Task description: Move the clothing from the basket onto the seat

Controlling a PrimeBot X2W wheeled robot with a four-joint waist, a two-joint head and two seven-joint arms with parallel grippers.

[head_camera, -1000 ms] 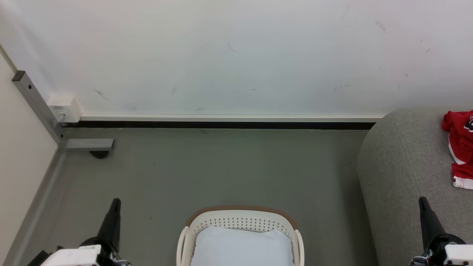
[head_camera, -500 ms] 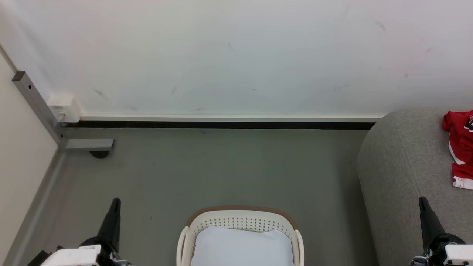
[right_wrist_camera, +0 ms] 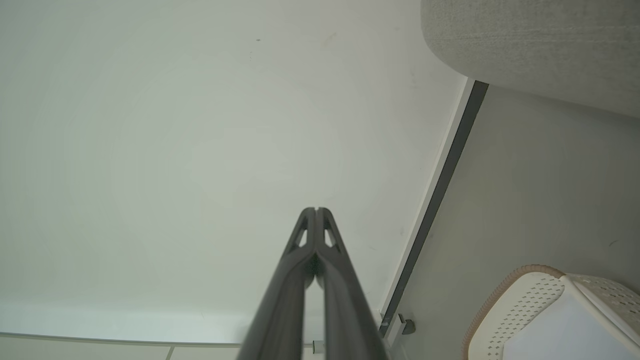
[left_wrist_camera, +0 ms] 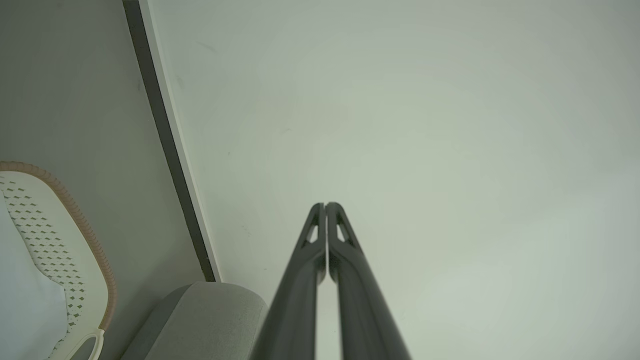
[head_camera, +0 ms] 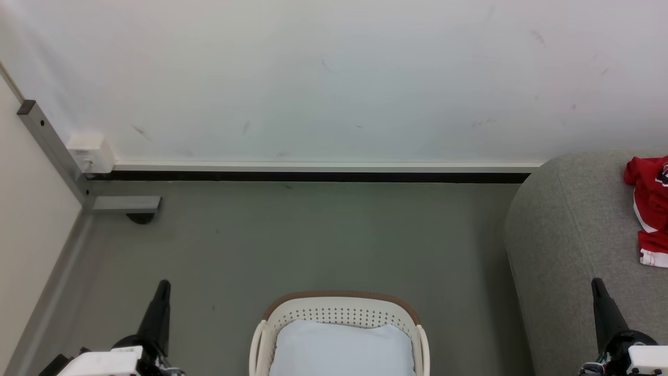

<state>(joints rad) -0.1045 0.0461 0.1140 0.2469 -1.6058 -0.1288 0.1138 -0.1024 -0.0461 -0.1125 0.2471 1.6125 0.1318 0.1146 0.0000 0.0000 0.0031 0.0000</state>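
Note:
Red clothing (head_camera: 649, 209) with white trim lies on the light-grey seat (head_camera: 569, 250) at the right edge of the head view. The cream basket (head_camera: 339, 310) with a brown rim stands on the floor at bottom centre, with a pale blue-white cushion (head_camera: 342, 347) inside it; no red cloth shows in it. My left gripper (head_camera: 163, 286) points up at lower left, shut and holding nothing. Over the seat's front part my right gripper (head_camera: 596, 284) is likewise shut and bare. The wrist views show the left gripper (left_wrist_camera: 325, 205) and right gripper (right_wrist_camera: 316, 210) with fingertips pressed together, facing the wall.
A white wall (head_camera: 334, 78) with a dark skirting strip (head_camera: 313, 176) runs behind the grey floor (head_camera: 292, 240). At the left corner stand a grey metal bar (head_camera: 52, 151) with a foot and a white box (head_camera: 91, 151). The basket (left_wrist_camera: 70, 235) and the seat (left_wrist_camera: 210, 320) show beside the left fingers.

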